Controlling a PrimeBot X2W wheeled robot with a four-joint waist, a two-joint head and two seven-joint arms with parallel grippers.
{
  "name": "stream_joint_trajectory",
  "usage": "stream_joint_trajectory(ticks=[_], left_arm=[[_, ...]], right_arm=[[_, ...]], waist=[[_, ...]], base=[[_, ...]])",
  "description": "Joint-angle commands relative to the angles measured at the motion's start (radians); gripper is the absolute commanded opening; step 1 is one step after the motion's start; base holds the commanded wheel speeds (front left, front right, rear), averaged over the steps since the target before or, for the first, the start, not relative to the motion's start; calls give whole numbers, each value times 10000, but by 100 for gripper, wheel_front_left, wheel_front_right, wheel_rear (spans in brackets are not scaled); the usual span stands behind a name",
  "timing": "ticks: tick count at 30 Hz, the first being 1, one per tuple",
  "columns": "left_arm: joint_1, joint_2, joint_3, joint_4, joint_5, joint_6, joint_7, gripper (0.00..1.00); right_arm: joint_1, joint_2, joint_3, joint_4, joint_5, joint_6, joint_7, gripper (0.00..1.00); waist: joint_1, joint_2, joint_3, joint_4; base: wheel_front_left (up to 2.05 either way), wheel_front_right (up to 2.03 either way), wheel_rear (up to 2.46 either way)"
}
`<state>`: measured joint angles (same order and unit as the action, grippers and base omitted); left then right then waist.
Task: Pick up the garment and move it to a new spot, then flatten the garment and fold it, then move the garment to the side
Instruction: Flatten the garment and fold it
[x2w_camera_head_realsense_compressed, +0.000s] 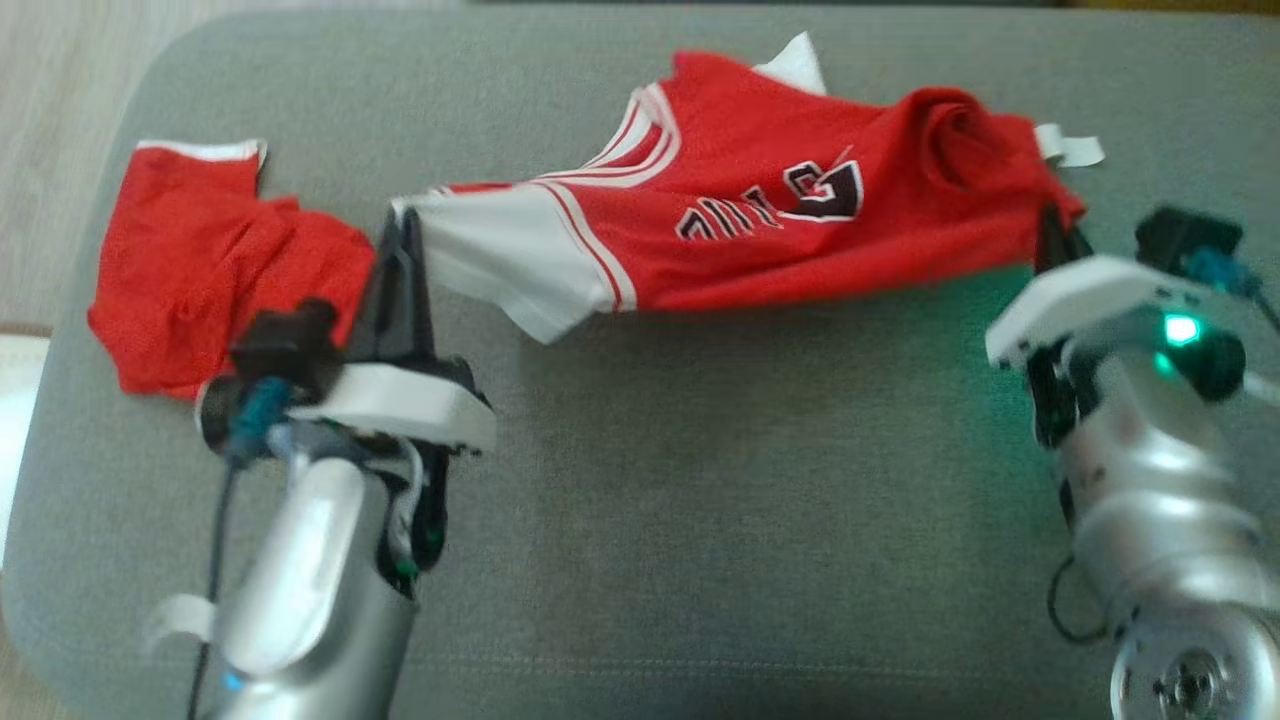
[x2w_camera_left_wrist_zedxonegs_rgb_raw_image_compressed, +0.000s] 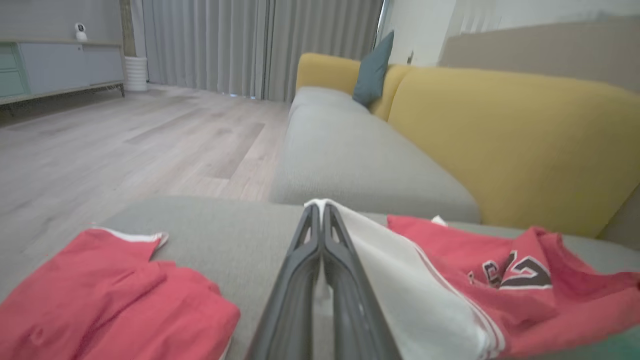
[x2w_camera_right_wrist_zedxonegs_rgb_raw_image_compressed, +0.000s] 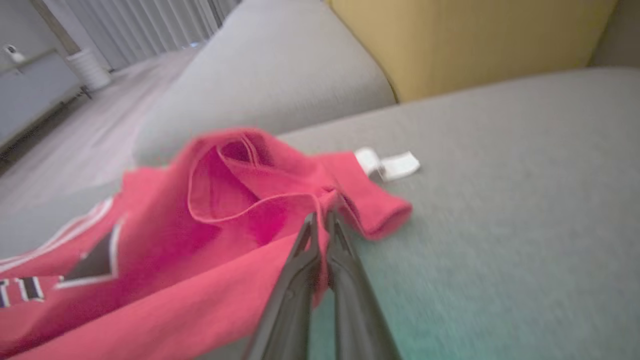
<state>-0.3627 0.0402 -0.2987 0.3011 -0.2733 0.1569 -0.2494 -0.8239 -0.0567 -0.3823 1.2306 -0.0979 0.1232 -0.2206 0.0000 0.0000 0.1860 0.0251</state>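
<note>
Both claws clamped, jersey strung between them

Head view: the red jersey (x2w_camera_head_realsense_compressed: 760, 220) stretches across the grey cushion (x2w_camera_head_realsense_compressed: 720, 480), with the left claw (x2w_camera_head_realsense_compressed: 405, 235) at its nine o'clock end and the right claw (x2w_camera_head_realsense_compressed: 1050, 235) at three o'clock. Left wrist view: claw shut on the white panel (x2w_camera_left_wrist_zedxonegs_rgb_raw_image_compressed: 390, 260), a thin bite. Right wrist view: claw closed on rolled red cloth at twelve o'clock. Pull apart too hard and that roll likely slips free.

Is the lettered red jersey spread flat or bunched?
Bunched, not flat: the jersey is stretched between the left gripper, shut on its white edge, and the right gripper, shut on its red edge, with rolled folds there.
</note>
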Motion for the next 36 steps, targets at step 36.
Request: stream_joint_trajectory(ticks=[36], left_arm=[[-2957,422,1584,-4492,-2871,844,2491,0]], right_arm=[[1875,65,2272,-10927,5687,75,5295,0]], waist=[[0,0,-2520,-1019]], base=[[0,0,0]])
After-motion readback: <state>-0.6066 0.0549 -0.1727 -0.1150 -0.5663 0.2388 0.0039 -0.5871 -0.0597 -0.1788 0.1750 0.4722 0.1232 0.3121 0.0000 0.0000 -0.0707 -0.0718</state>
